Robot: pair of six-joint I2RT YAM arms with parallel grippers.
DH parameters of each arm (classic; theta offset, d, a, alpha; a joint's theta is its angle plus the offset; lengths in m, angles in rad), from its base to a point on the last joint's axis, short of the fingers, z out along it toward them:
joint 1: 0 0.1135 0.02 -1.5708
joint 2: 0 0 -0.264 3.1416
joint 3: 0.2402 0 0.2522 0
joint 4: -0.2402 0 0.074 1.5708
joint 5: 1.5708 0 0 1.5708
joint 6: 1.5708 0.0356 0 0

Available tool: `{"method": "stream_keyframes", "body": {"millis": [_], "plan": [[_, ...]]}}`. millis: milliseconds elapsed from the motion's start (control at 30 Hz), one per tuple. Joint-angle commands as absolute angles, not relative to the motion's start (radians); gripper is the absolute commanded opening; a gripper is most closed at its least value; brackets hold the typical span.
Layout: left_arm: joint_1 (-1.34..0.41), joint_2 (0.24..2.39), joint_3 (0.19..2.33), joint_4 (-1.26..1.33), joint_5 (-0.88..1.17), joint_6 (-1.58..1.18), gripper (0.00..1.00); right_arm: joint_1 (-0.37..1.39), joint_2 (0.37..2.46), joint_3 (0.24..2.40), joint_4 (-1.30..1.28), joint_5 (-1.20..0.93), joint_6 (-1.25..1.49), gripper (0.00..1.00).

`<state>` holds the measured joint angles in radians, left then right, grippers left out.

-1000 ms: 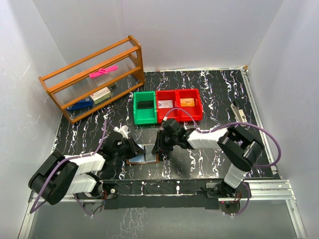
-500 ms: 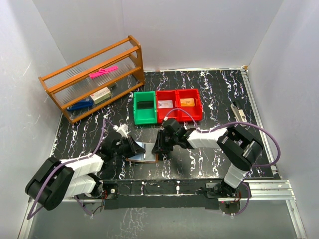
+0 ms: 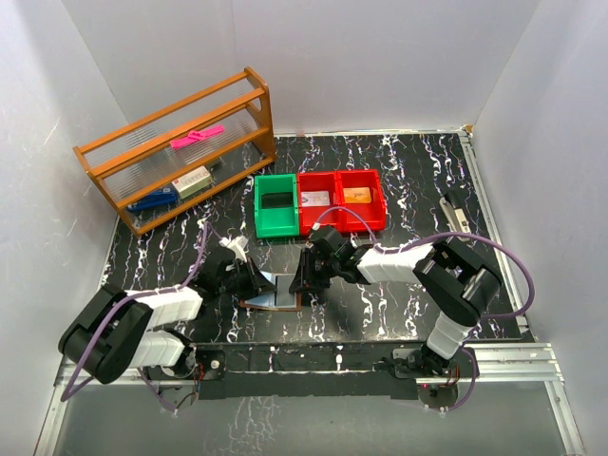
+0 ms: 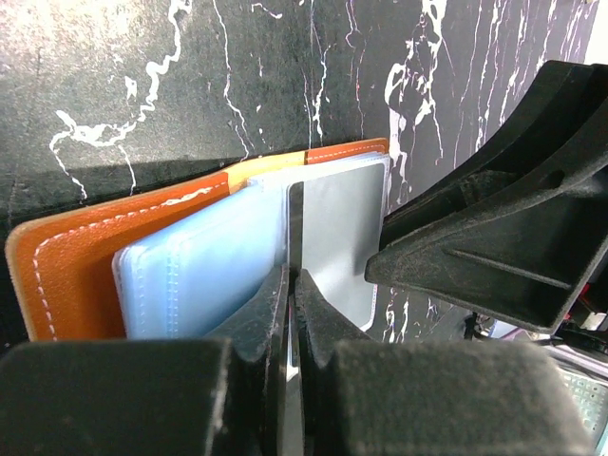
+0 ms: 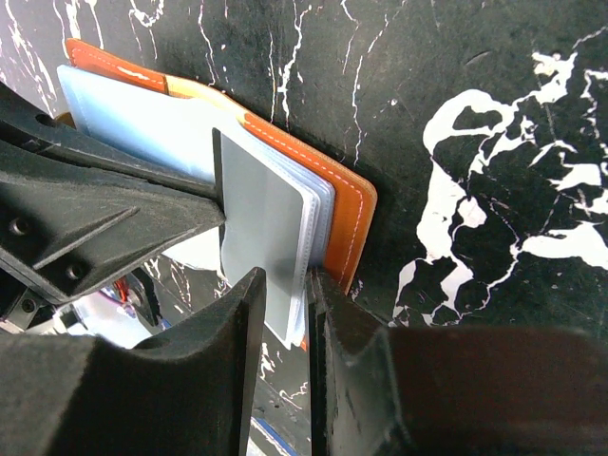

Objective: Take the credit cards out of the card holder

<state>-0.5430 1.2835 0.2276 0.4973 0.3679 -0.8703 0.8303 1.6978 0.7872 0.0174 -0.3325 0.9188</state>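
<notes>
Wallet (image 3: 275, 298) lies open on the table (image 3: 408, 171), near the front edge and between my two arms. Brown rim out, pale blue sleeves up.

Left gripper (image 4: 290, 285) is pinched tight on the edge of a grey card (image 4: 337, 237). The card is partly out of the blue sleeve, with its far end still inside. In the top view that gripper (image 3: 255, 282) sits at the wallet's left side.

Right gripper (image 5: 287, 285) is at the wallet's right side. Its jaws are part open around the edge of that flap, the grey card in its sleeve between the fingers. The same grey card (image 5: 261, 218) sticks out just past them.

Behind the wallet there's a green bin (image 3: 277, 204), then two red bins (image 3: 340, 214) in a row. One red bin has a silver card (image 3: 316, 198) in it, the other an orange card (image 3: 357, 194). The green bin looks dark inside and I can't tell what it holds. Wooden rack (image 3: 180, 157) at back left.
</notes>
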Motion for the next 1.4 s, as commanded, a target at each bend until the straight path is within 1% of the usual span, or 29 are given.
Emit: {"method": "stream_keyframes", "body": {"millis": [0, 167, 300, 433, 533, 567, 867, 900, 967, 1033, 1067, 1200, 1300, 1367], "plan": [[-0.598, 1.229, 0.284, 0.529, 0.522, -0.895, 0.00, 0.867, 1.747, 0.791, 0.068, -0.277, 0.928, 0.22], [-0.597, 1.135, 0.265, 0.434, 0.449, -0.883, 0.00, 0.853, 1.708, 0.764, 0.064, -0.251, 0.943, 0.22], [-0.594, 1.106, 0.266, 0.381, 0.419, -0.865, 0.00, 0.850, 1.703, 0.755, 0.066, -0.257, 0.939, 0.20], [-0.594, 1.099, 0.275, 0.347, 0.405, -0.857, 0.00, 0.849, 1.694, 0.752, 0.071, -0.259, 0.928, 0.13], [-0.594, 1.087, 0.294, 0.251, 0.343, -0.830, 0.00, 0.848, 1.677, 0.739, 0.111, -0.284, 0.930, 0.02], [-0.594, 1.083, 0.300, 0.215, 0.322, -0.822, 0.00, 0.846, 1.672, 0.736, 0.123, -0.295, 0.934, 0.01], [-0.594, 1.109, 0.380, 0.054, 0.298, -0.730, 0.00, 0.839, 1.631, 0.751, 0.146, -0.330, 0.937, 0.00], [-0.594, 1.099, 0.388, 0.026, 0.279, -0.731, 0.01, 0.839, 1.627, 0.753, 0.144, -0.331, 0.939, 0.00], [-0.594, 1.071, 0.414, -0.027, 0.240, -0.727, 0.27, 0.839, 1.616, 0.765, 0.102, -0.299, 0.941, 0.00], [-0.594, 1.036, 0.439, -0.096, 0.196, -0.717, 0.43, 0.836, 1.598, 0.780, 0.024, -0.235, 0.923, 0.00], [-0.594, 1.022, 0.456, -0.143, 0.160, -0.702, 0.48, 0.834, 1.587, 0.790, -0.017, -0.195, 0.913, 0.00], [-0.594, 0.990, 0.519, -0.326, 0.008, -0.694, 0.58, 0.827, 1.559, 0.815, -0.101, -0.142, 0.880, 0.00], [-0.594, 0.983, 0.506, -0.364, -0.047, -0.735, 0.59, 0.826, 1.533, 0.853, -0.192, -0.076, 0.842, 0.00], [-0.594, 0.995, 0.477, -0.320, -0.015, -0.729, 0.59, 0.827, 1.521, 0.881, -0.242, -0.049, 0.815, 0.00]]}}
